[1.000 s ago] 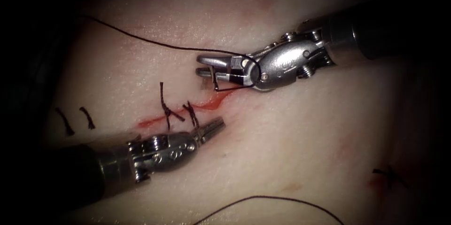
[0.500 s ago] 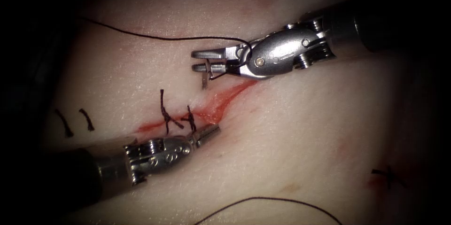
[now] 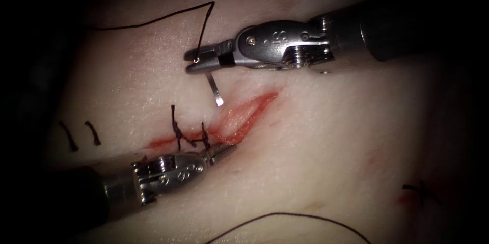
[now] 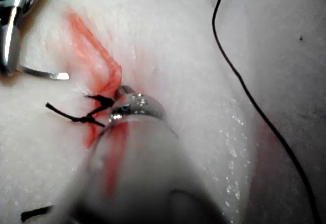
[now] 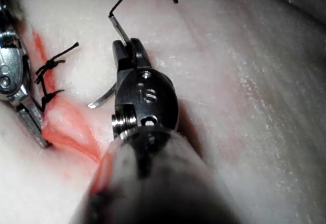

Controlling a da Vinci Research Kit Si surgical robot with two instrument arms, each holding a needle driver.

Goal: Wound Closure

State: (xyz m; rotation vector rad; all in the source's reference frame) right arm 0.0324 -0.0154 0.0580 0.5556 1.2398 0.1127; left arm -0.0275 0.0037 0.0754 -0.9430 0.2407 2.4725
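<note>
The right tool (image 3: 196,60), in the upper middle, is clamped on the needle (image 3: 216,91) near its thread end. The needle's tip hangs free above the cut (image 3: 244,116), out of the tissue (image 3: 316,137). The left tool (image 3: 224,151), lower left, has its jaws together, pressing the cut's lower edge by the knots (image 3: 191,134).

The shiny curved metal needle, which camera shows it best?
The endoscope view: the shiny curved metal needle hangs from the right tool, free above the tissue. The right wrist view shows both its ends; the left wrist view shows its tip.

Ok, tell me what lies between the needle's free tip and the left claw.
In the endoscope view, the open part of the cut with red fluid lies between the needle tip and the left claw. The right claw holds the needle, clear of the tissue.
</note>
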